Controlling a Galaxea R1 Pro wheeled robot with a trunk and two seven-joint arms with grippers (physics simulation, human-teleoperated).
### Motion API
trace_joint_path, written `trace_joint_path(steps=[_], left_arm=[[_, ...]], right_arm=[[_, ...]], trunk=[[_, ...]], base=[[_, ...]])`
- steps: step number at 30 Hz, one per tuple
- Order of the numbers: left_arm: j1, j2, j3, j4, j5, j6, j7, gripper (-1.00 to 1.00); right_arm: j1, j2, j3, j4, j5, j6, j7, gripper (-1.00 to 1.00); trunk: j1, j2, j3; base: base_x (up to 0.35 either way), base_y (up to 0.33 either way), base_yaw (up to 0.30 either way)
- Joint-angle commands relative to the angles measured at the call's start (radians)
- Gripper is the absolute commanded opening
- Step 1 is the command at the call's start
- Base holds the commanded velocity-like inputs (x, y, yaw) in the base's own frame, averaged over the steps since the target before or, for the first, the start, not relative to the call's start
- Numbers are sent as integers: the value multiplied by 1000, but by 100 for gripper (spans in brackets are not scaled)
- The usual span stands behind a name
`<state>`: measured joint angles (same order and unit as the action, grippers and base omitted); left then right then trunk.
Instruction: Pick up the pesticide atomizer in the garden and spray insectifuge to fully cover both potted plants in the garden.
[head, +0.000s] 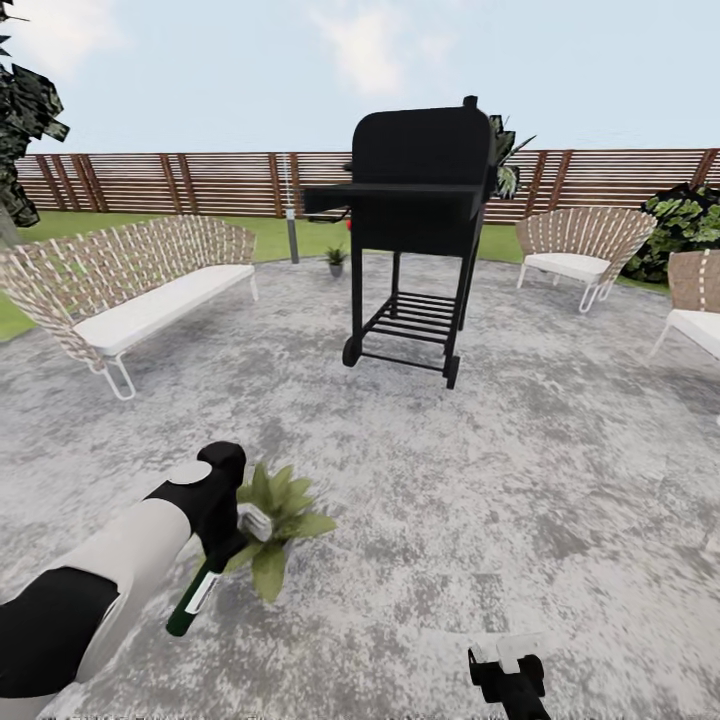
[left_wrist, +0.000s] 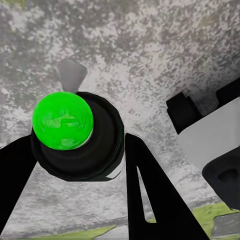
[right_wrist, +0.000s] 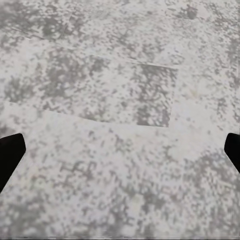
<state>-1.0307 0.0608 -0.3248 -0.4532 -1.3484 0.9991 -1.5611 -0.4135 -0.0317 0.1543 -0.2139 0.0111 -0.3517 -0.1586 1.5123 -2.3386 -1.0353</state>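
Observation:
My left gripper (head: 232, 535) is shut on the pesticide atomizer (head: 192, 598), a slim dark green bottle with a white label, held tilted low over the stone patio. Right beside it, touching in the head view, stands a broad-leaved potted plant (head: 283, 512). In the left wrist view the atomizer (left_wrist: 75, 137) shows end-on with a bright green round face, a black finger (left_wrist: 155, 200) on either side. The thinner potted plant (head: 336, 259) stands far off by the lawn edge. My right gripper (head: 505, 662) hangs open over bare patio stone (right_wrist: 120, 125), its fingertips (right_wrist: 10, 155) wide apart.
A black grill (head: 418, 210) on wheels stands mid-patio. A woven bench (head: 140, 290) is at the left, woven chairs (head: 580, 250) at the right. A brown slatted fence (head: 200, 182) closes off the back, with a dark bush (head: 685, 230) at the far right.

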Motion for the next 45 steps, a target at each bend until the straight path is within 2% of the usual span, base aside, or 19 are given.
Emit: trace_joint_path(steps=[1,5,11,15,19,23,24,26,28,34,40,45], left_arm=[[0,2,-4,0,-6,10,-10,-100],[5,6,-4,9,-7,10,-10,-100],[65,11,-1,8,-6,10,-10,-100],[73,10,6,6,3,12,-10,-100],[76,11,71,4,-1,13,-10,-100],[112,12,108,7,3,13,-10,-100],[124,8,133,7,4,13,4,-100],[134,0,210,-3,6,12,38,-100],[135,-3,253,-9,5,12,48,-100],[133,-5,264,-10,5,13,49,-100],[136,7,265,-7,3,12,49,-100],[136,6,264,-7,3,12,49,-100]], right_arm=[[-1,0,8,1,1,-1,-9,100],[-1,0,8,1,1,-2,-9,100],[-1,0,8,1,1,-2,-9,100],[-1,0,8,1,1,-2,-9,100],[-1,0,8,1,1,-1,-9,100],[-1,0,8,1,1,-1,-9,100],[-1,0,8,1,1,-1,-9,100],[-1,0,9,1,2,0,-9,100],[-1,0,9,1,3,0,-9,100],[-1,0,9,1,3,-1,-9,100],[-1,0,8,1,1,-1,-9,100],[-1,0,8,1,0,-1,-9,100]], trunk=[[0,0,-1],[0,0,-1],[0,0,-1],[0,0,-1],[0,0,-1],[0,0,-1],[0,0,-1],[0,0,-1],[0,0,-1],[0,0,-1],[0,0,-1],[0,0,-1]], base=[[-183,179,0],[-202,149,0],[-32,23,0],[-2,1,0],[0,0,0],[0,0,0],[0,0,0],[0,0,0],[0,0,0],[0,0,0],[8,0,0],[243,91,0]])
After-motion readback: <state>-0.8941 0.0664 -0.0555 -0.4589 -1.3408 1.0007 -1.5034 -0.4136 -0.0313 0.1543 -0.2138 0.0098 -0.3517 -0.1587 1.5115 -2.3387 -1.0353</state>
